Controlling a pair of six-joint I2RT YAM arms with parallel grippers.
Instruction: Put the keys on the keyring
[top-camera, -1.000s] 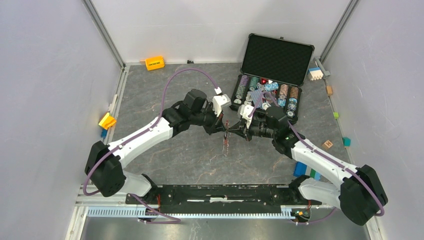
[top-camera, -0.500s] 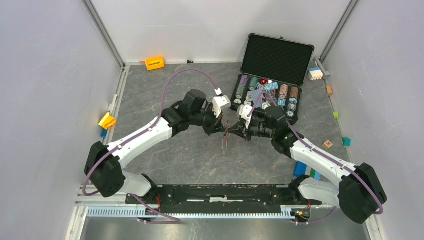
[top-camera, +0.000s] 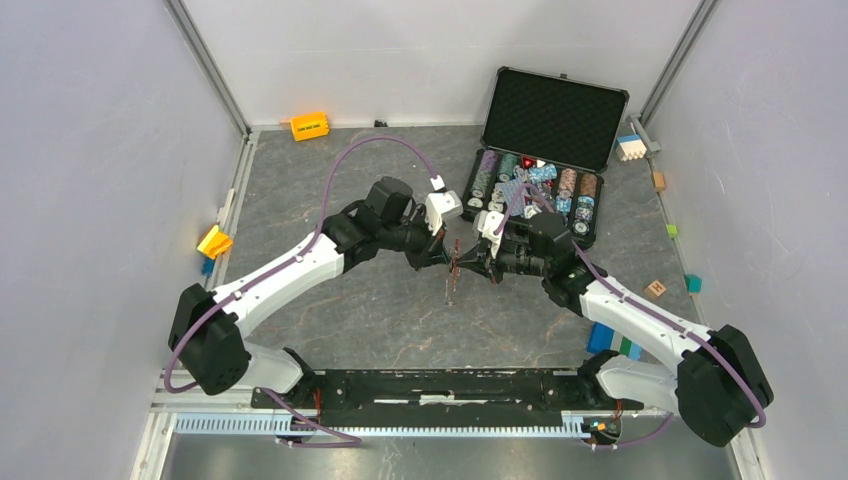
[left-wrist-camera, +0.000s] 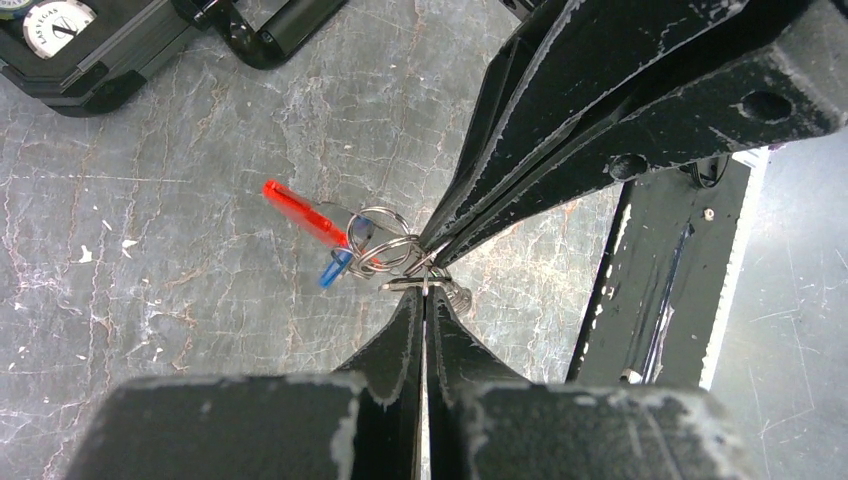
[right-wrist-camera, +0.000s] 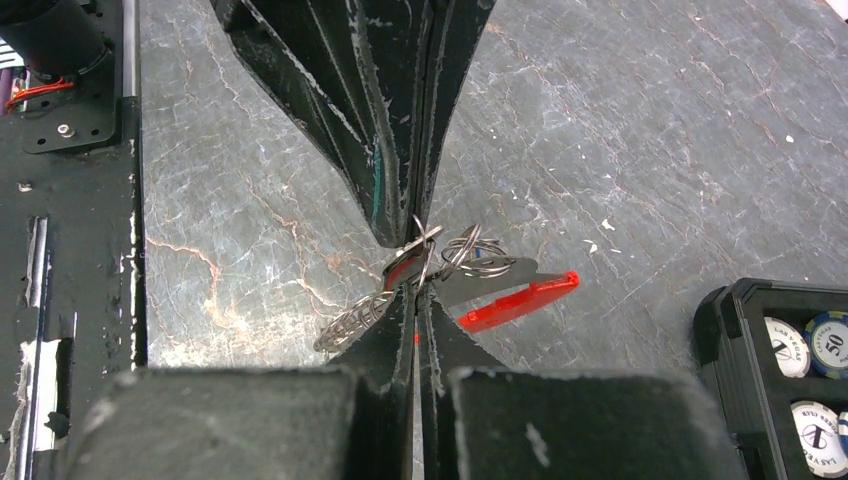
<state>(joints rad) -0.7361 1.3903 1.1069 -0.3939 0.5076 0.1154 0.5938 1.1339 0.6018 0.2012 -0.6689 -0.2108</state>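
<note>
Above the middle of the table my left gripper (top-camera: 447, 258) and right gripper (top-camera: 463, 264) meet tip to tip, both shut on the keyring's cluster of silver rings (left-wrist-camera: 385, 246). The keyring's red fob (left-wrist-camera: 300, 212) and a small blue tag (left-wrist-camera: 334, 270) hang from the rings, apart from the table. From the right wrist I see the red fob (right-wrist-camera: 518, 298), a flat silver key blade (right-wrist-camera: 492, 280) lying against it, and a coiled wire loop (right-wrist-camera: 350, 322) left of my fingers. The exact ring or key that each gripper pinches is hidden by the fingertips.
An open black case (top-camera: 545, 150) of poker chips stands just behind the right arm. An orange block (top-camera: 309, 126) lies at the back left, a yellow piece (top-camera: 214, 241) by the left wall, and small coloured blocks (top-camera: 656, 289) along the right side.
Both grippers have stayed shut and together. They have shifted slightly, and the hanging fob has swung a little to the left.
</note>
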